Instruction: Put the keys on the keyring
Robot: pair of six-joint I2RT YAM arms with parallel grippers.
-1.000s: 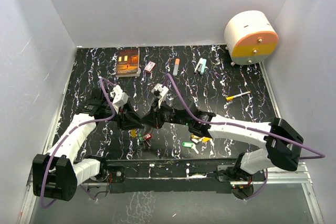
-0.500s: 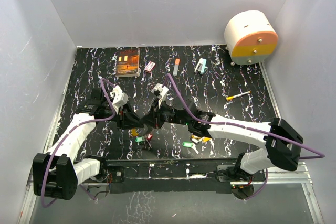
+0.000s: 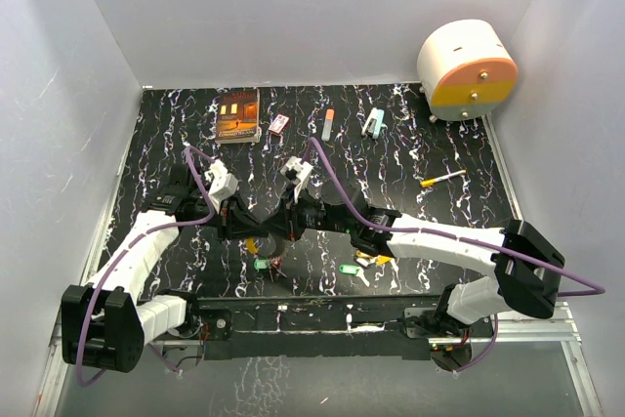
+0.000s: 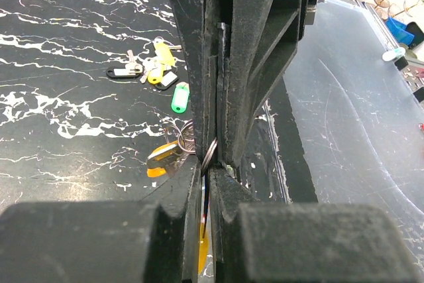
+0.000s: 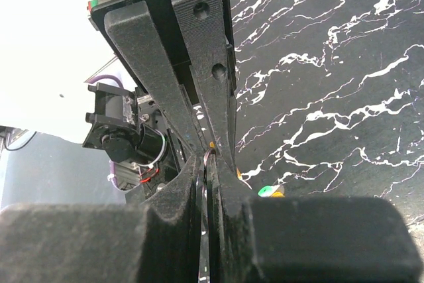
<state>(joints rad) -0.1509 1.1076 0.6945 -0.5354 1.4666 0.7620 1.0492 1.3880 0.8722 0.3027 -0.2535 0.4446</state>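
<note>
My left gripper [image 3: 244,223] and my right gripper [image 3: 280,225] meet tip to tip above the table's front middle. Both are shut on the thin silvery keyring [image 3: 264,243], which is held edge-on between them. In the left wrist view the wire [image 4: 209,152] is pinched between the jaws, and a yellow-headed key [image 4: 163,155] hangs on it. In the right wrist view the wire [image 5: 208,158] is also pinched. A green key [image 3: 261,263] and a red key [image 3: 275,259] hang just below the ring. Loose keys [image 3: 368,261] lie on the table to the right, under the right arm.
A book [image 3: 238,114], a small box [image 3: 278,124], an orange marker [image 3: 327,124] and a teal stapler [image 3: 374,122] lie at the back. A white and orange drum [image 3: 467,68] stands at the back right. A yellow pen [image 3: 442,179] lies to the right.
The two grippers have stayed in place where they meet. The green key is still in view below the ring, and the hanging keys sit about where they were.
</note>
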